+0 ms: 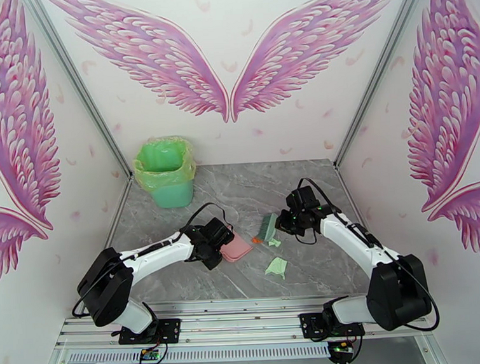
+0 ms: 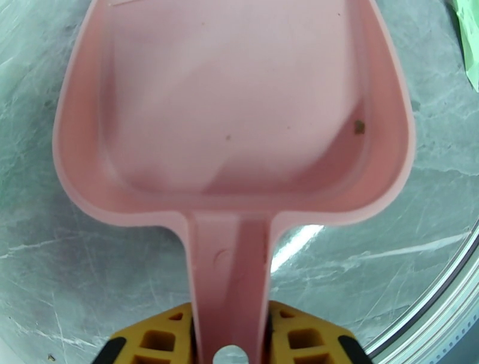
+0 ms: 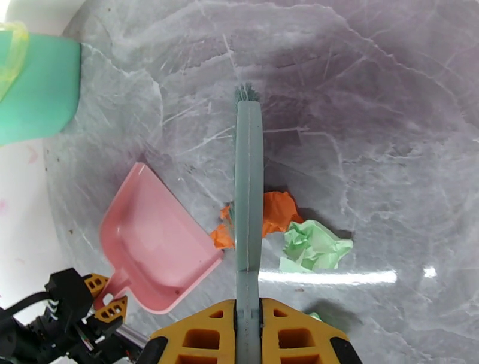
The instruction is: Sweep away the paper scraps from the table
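My left gripper (image 1: 212, 242) is shut on the handle of the pink dustpan (image 1: 237, 248), which lies flat on the table (image 1: 253, 185) with its mouth toward the scraps. In the left wrist view the dustpan (image 2: 233, 108) holds nothing but a tiny speck, and my gripper (image 2: 230, 326) clamps its handle. My right gripper (image 1: 286, 223) is shut on the teal brush (image 1: 266, 228). In the right wrist view the brush (image 3: 248, 191) stands over an orange paper scrap (image 3: 278, 212), with a mint scrap (image 3: 312, 245) just to its right and the dustpan (image 3: 155, 239) to its left. A larger mint scrap (image 1: 277, 267) lies nearer the front.
A green bin (image 1: 165, 172) lined with a yellow-green bag stands at the table's back left corner. Silver rails (image 2: 431, 311) edge the tabletop. Walls close in the left, right and back sides.
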`<state>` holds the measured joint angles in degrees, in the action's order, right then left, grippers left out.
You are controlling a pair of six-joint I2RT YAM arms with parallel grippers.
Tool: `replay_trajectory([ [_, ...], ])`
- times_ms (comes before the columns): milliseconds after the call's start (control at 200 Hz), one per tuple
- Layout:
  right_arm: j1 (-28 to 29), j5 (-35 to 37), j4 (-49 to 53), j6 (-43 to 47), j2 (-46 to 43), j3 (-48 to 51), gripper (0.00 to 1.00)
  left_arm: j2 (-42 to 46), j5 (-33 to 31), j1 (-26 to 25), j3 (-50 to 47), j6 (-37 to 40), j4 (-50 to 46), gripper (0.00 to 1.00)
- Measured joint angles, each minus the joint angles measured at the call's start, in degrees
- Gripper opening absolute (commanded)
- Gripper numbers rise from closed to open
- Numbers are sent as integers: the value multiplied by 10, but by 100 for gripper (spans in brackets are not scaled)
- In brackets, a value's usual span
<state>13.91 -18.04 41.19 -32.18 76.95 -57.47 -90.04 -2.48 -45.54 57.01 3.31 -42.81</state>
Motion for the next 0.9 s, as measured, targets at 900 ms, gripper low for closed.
replay_trajectory([
  [900,0,12,331,53,-277,85,0,0,-3,0,23,27,-13,5],
])
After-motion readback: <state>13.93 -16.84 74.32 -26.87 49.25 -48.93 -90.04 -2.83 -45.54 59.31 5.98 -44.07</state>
